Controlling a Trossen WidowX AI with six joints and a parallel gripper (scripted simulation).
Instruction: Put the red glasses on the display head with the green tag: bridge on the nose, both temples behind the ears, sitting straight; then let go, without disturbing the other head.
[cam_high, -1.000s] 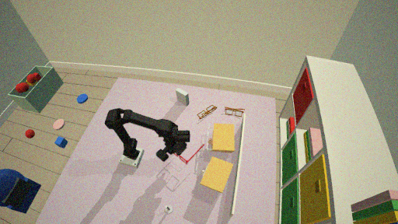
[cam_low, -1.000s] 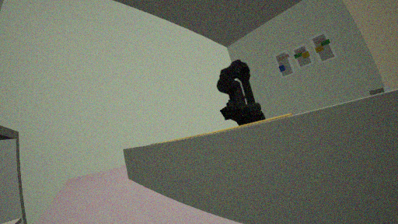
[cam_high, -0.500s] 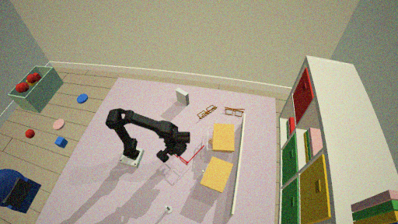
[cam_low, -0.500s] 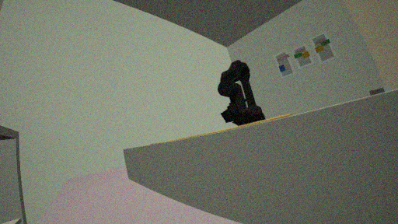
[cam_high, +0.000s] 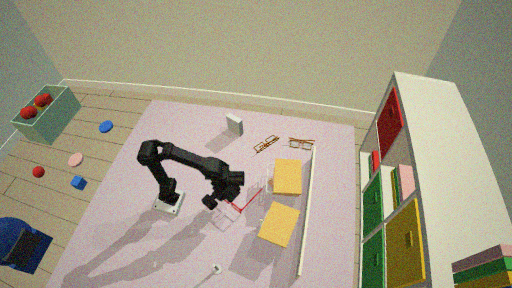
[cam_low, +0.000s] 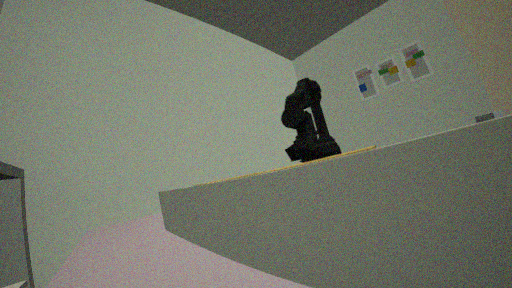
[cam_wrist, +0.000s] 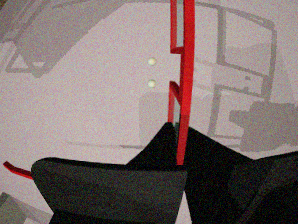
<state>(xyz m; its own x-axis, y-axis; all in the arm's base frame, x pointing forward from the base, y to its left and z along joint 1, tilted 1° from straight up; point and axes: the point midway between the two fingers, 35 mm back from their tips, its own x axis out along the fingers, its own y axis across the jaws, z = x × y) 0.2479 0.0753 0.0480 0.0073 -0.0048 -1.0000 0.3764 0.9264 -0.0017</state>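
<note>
The red glasses (cam_high: 250, 200) (cam_wrist: 187, 75) are held in my gripper (cam_high: 226, 198) (cam_wrist: 172, 128), which is shut on one end of their front frame. In the wrist view the frame runs up from the fingers, two pale nose pads show beside it, and a red temple tip shows at the left. In the top view the glasses are left of two blocky yellow-topped shapes, apart from both, which look like the display heads: one farther back (cam_high: 287, 176), one nearer and turned (cam_high: 279, 224). No green tag, nose or ears can be made out.
A long low white panel (cam_high: 306, 215) stands right of the yellow-topped shapes. Two brown-framed glasses (cam_high: 266, 144) (cam_high: 301, 146) lie behind them. A white block (cam_high: 234, 125) stands at the back, and a small white round object (cam_high: 216, 269) is at the front.
</note>
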